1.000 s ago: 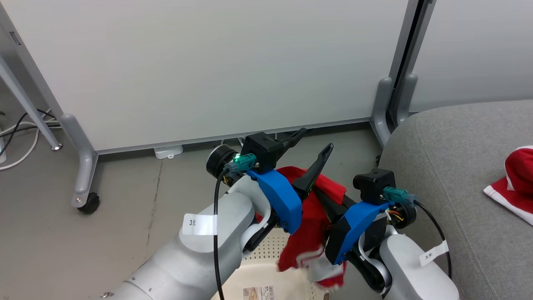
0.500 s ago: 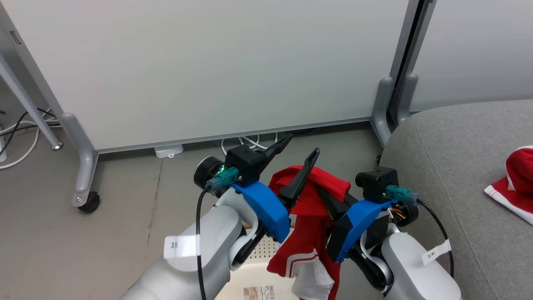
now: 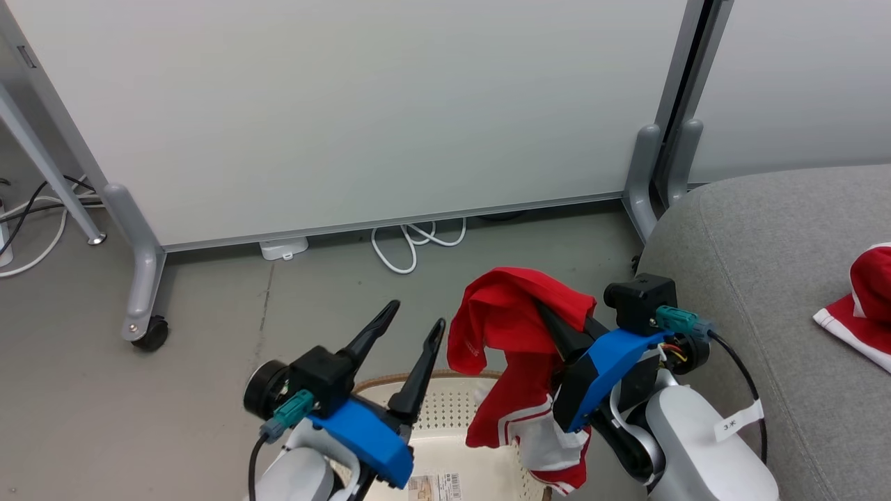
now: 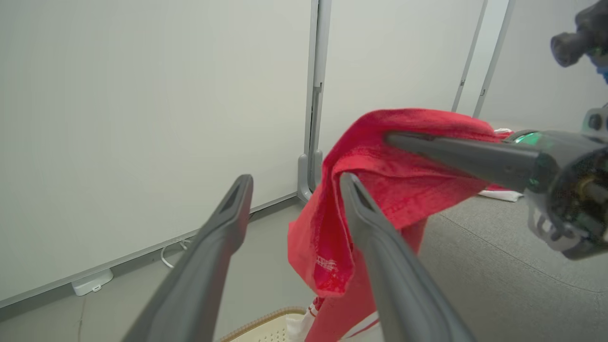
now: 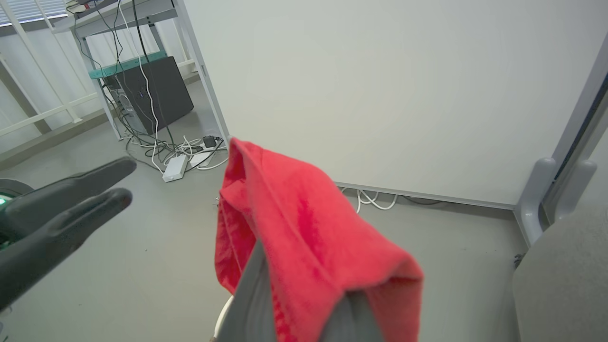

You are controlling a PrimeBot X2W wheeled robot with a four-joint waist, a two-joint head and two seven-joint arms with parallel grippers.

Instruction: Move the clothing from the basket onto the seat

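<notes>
Soft red cloth clothing (image 3: 515,327), nubbly up close; matt perforated plastic basket (image 3: 452,410) at lower middle; coarse grey woven fabric seat (image 3: 766,243) at right; matt dark fingers (image 3: 423,362).

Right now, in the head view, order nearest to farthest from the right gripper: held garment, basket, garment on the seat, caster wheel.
1. held garment, in the right gripper
2. basket, lower left
3. garment on the seat, far right
4. caster wheel, far left

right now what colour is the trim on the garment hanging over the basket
White, in stripes on bright red; the garment shows it best in the head view.
</notes>
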